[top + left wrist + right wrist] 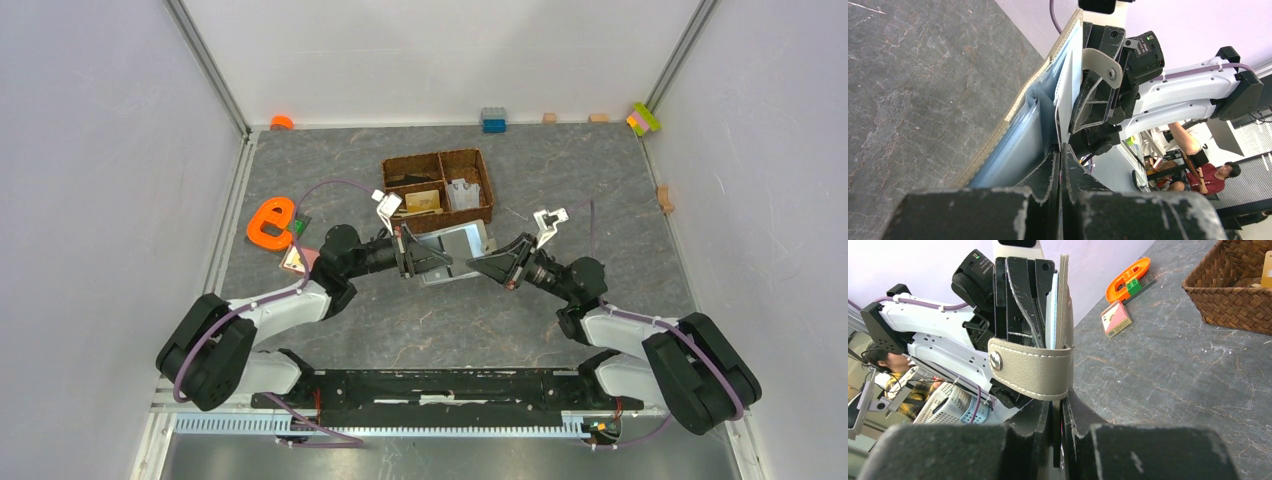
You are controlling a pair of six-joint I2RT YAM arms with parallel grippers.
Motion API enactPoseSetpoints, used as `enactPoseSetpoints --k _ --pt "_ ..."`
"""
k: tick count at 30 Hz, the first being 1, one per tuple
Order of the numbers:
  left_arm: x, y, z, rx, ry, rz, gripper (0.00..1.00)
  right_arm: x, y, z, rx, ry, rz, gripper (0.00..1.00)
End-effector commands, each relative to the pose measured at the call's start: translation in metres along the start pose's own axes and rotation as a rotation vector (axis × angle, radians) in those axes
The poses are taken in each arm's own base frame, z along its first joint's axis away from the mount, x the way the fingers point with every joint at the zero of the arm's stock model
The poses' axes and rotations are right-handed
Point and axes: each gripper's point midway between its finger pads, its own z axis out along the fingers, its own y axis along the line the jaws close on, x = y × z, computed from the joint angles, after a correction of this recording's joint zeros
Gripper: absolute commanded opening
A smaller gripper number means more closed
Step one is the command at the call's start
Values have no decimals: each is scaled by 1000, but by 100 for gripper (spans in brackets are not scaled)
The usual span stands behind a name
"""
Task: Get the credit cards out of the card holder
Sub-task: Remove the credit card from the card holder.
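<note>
The grey-olive card holder (460,243) is held on edge above the table between both grippers. My left gripper (430,260) is shut on its left edge; the left wrist view shows the jaws (1060,150) closed on a flap beside the light-blue inside faces (1023,135). My right gripper (479,265) is shut on the opposite edge, its jaws (1058,401) closed just under the beige snap tab (1033,371). A thin dark strip sits between them; I cannot tell if it is a card. An orange-tan credit card (423,200) lies in the basket.
The brown woven divided basket (480,165) stands just behind the holder. An orange e-shaped toy (270,222) and a small pink box (295,260) lie to the left. Small blocks line the back wall (493,120) and the right side (665,198).
</note>
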Motion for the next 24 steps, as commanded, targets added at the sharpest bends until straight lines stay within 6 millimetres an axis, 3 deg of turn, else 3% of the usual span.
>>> enactPoseSetpoints --k 1,4,9,14,16,20,24 --pt "-14 -4 -1 2 -42 32 2 -20 16 -3 -66 -74 -53 14" --pt "-15 -4 -2 1 -43 34 2 -21 14 -5 -55 -83 -55 16" --pt "-15 -4 -1 2 -43 33 2 -23 9 -8 -35 -95 -44 1" --pt "-14 -3 -1 -3 -39 28 2 -25 9 -10 -34 -107 -42 1" --pt "-14 -2 0 -2 -36 25 3 -25 10 -10 -42 -103 -45 8" --pt "-12 -3 3 20 -15 11 2 -24 16 -8 -73 -87 -57 33" --pt "-7 -8 8 48 13 8 2 -20 15 -2 -66 -56 -86 43"
